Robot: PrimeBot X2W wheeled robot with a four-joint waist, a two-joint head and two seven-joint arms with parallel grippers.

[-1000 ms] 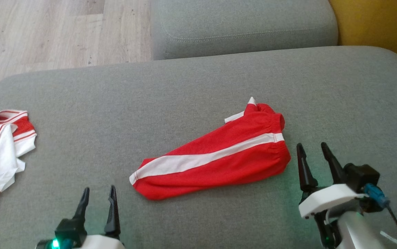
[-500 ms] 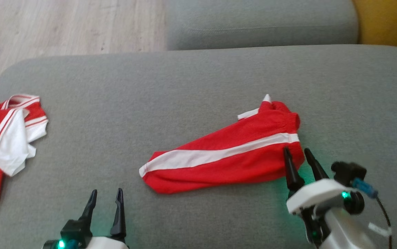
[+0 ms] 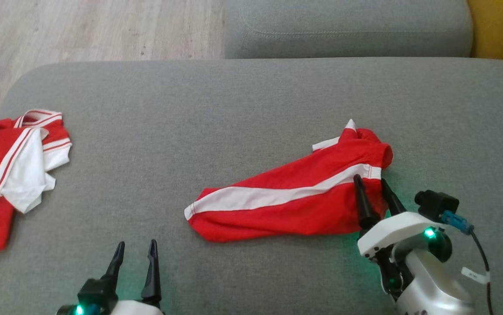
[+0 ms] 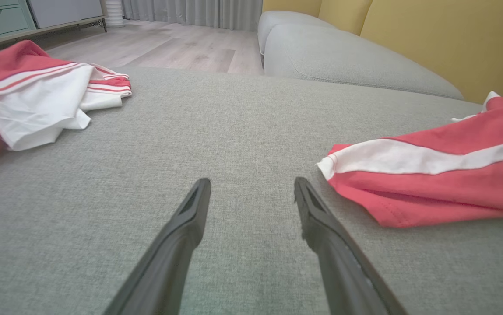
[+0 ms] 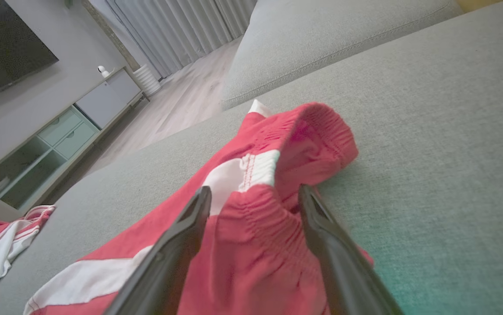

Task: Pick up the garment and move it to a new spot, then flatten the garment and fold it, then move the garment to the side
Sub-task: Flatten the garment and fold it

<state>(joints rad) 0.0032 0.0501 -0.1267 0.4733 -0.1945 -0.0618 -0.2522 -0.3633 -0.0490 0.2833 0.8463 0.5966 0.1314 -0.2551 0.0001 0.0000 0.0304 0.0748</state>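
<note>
Red shorts with a white side stripe (image 3: 290,197) lie folded lengthwise on the grey sofa cushion (image 3: 233,109), waistband to the right. My right gripper (image 3: 369,183) is open, its fingers straddling the gathered waistband (image 5: 255,205) at the shorts' right end. The left gripper (image 3: 135,249) is open and holds nothing, low over bare cushion to the left of the shorts' hem (image 4: 334,164). The hem lies just beyond the right fingertip (image 4: 304,192) in the left wrist view.
A red and white shirt (image 3: 15,162) lies crumpled at the cushion's left edge. A second grey cushion (image 3: 347,26) sits beyond, with wood floor (image 3: 80,30) at the far left and a yellow backrest (image 3: 501,26) at the right.
My right gripper has moved forward and left, from beside the shorts onto the waistband, which now sits between its fingers. The camera has panned, shifting the scene right. The left gripper has moved slightly.
</note>
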